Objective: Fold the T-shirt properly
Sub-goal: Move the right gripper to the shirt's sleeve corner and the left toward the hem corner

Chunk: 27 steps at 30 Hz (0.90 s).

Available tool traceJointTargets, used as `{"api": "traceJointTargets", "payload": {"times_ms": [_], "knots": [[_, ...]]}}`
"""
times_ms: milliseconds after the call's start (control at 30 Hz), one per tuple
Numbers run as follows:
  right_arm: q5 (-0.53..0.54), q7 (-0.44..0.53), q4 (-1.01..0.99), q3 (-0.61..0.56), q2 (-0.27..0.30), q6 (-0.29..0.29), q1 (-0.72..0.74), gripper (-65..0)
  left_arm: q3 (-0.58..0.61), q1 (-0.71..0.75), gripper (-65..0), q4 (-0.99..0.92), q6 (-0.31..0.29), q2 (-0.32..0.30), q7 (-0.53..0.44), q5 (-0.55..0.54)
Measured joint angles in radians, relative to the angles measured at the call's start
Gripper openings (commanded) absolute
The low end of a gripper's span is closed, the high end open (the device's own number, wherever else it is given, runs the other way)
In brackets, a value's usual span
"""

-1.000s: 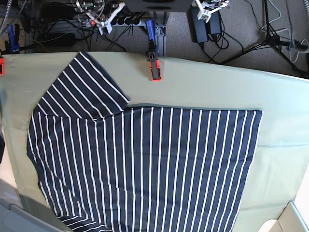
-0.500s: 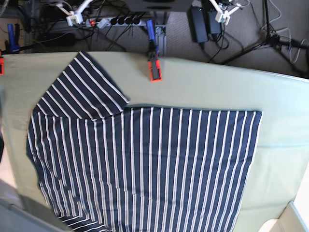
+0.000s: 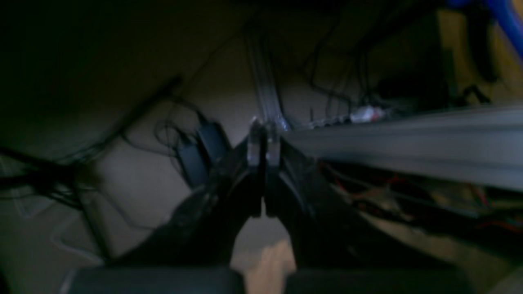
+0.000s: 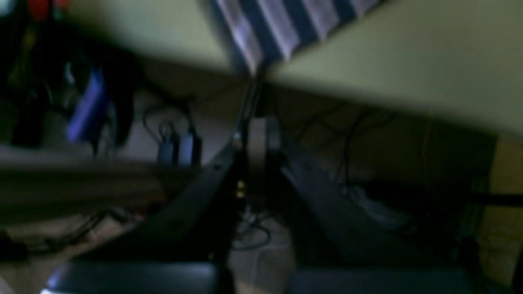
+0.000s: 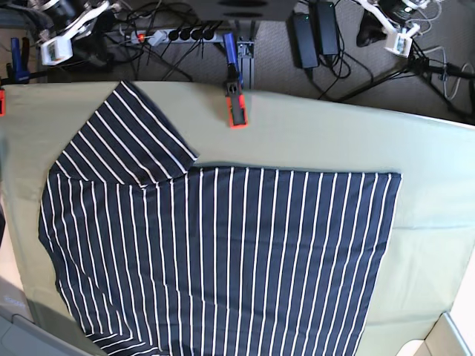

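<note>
**Navy stripes on pale green**

The shirt (image 5: 223,259) is dark navy blue with thin white stripes, evenly spaced; on its sleeve (image 5: 126,137) they run at a slant. The bench (image 5: 430,185) wears a plain pale green cloth. A clamp (image 5: 236,107) at the far edge is orange-red and black with a blue handle. The floor (image 5: 274,63) beyond is grey-brown, strewn with black cables.

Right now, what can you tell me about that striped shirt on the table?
The T-shirt is soft-looking navy cloth with thin white stripes. It lies spread flat on the pale green table cloth, one short sleeve angled toward the far edge. Its near part runs out of the base view. Neither gripper touches it.
</note>
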Motion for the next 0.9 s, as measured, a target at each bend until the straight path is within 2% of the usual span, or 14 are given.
{"api": "traceJointTargets", "payload": {"times_ms": [67, 133, 267, 333, 533, 733, 900], "knots": [[0.097, -0.055, 0.019, 0.068, 0.000, 0.000, 0.015, -65.0, -0.035, 0.022, -65.0, 0.089, 0.000, -0.011, 0.031, -0.013], [0.146, -0.103, 0.015, 0.124, 0.000, 0.000, 0.047, -55.9, -0.066, 0.036, -62.8, 0.148, -0.001, -0.019, 0.074, -0.056], [0.176, -0.158, -0.008, 0.179, 0.000, -0.008, 0.119, -32.2, -0.109, 0.037, -41.3, 0.201, -0.001, -0.030, 0.204, -0.143], [0.194, -0.190, -0.029, 0.179, -0.006, -0.026, 0.150, -27.0, -0.126, 0.032, -36.5, 0.207, -0.001, -0.030, 0.218, -0.184], [0.260, -0.261, -0.117, 0.169, -0.010, -0.045, 0.260, -26.8, -0.131, 0.033, -36.6, 0.209, -0.001, -0.030, 0.237, -0.190], [0.263, -0.274, -0.204, 0.107, -0.030, -0.045, 0.345, -26.8, -0.131, -0.001, -36.6, 0.209, -0.001, -0.030, 0.328, -0.219], [0.262, -0.257, -0.222, 0.021, -0.064, -0.045, 0.361, -26.8, -0.131, -0.026, -36.6, 0.209, -0.001, -0.057, 0.327, -0.241]]}}
